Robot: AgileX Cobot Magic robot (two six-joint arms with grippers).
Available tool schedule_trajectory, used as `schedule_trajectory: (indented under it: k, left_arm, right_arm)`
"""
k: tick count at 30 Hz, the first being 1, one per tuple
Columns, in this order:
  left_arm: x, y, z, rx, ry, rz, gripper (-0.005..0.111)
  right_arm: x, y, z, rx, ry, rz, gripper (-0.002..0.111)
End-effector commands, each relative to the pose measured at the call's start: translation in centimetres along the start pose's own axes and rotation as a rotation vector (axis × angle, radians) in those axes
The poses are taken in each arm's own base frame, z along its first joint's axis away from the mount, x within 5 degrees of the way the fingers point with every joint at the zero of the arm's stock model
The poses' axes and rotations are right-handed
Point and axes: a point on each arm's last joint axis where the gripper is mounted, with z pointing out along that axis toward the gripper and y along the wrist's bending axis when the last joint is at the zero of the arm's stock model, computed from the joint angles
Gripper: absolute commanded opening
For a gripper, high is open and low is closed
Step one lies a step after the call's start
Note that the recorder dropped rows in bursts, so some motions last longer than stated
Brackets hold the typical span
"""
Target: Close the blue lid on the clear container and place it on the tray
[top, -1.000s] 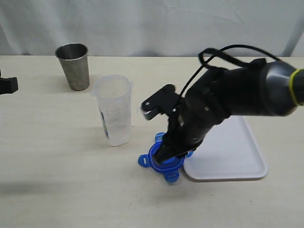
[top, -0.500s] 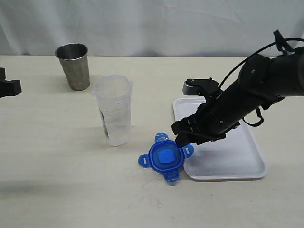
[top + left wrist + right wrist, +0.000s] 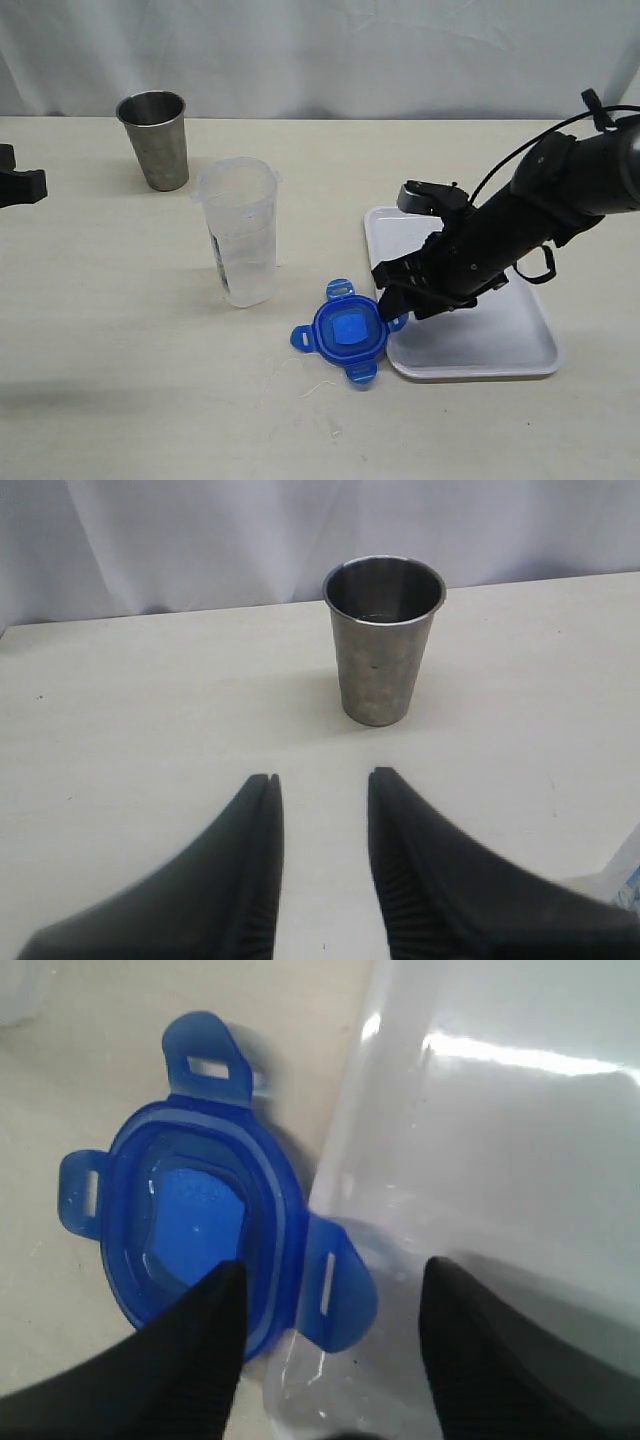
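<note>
At the edge of the tray [image 3: 480,345], the right gripper [image 3: 392,300] hangs with jaws spread over one flap of the blue lid [image 3: 348,330], which lies flat on the table [image 3: 120,380]. Lid pickup looks underway; next it must pinch the lid and lift it toward the clear container [image 3: 240,230].

I read the blue lid [image 3: 195,1225] as smooth, glossy moulded plastic. The tray [image 3: 500,1160] is white plastic with a bright sheen. The clear container [image 3: 240,232] looks like cloudy, translucent plastic. The cup [image 3: 383,640] is dull brushed grey metal, slightly smudged. The table [image 3: 120,330] is pale and matt. The left gripper [image 3: 322,778] has matt black fingers [image 3: 250,890] with ribbed inner faces.
</note>
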Motion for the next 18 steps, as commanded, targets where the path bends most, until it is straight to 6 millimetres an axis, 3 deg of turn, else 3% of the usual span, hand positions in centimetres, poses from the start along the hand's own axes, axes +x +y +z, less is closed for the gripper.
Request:
schedule_trajectory:
  k: [1,8,13,18]
  left_arm:
    - [0.19,0.04,-0.01,0.001,0.006,-0.001,0.029]
    - [0.18,0.05,-0.01,0.000,0.005,-0.001,0.029]
    - [0.19,0.04,-0.01,0.001,0.006,-0.001,0.029]
    - [0.19,0.04,-0.01,0.001,0.006,-0.001,0.029]
  right_arm:
    - [0.30,0.10,0.24,-0.037,0.022,-0.011,0.038]
    - [0.32,0.19,0.24,-0.047,0.023,-0.033,0.035]
    - [0.37,0.23,0.24,-0.052,0.029,-0.046,0.025]
    - [0.47,0.19,0.40,-0.056,0.041,-0.037,0.040]
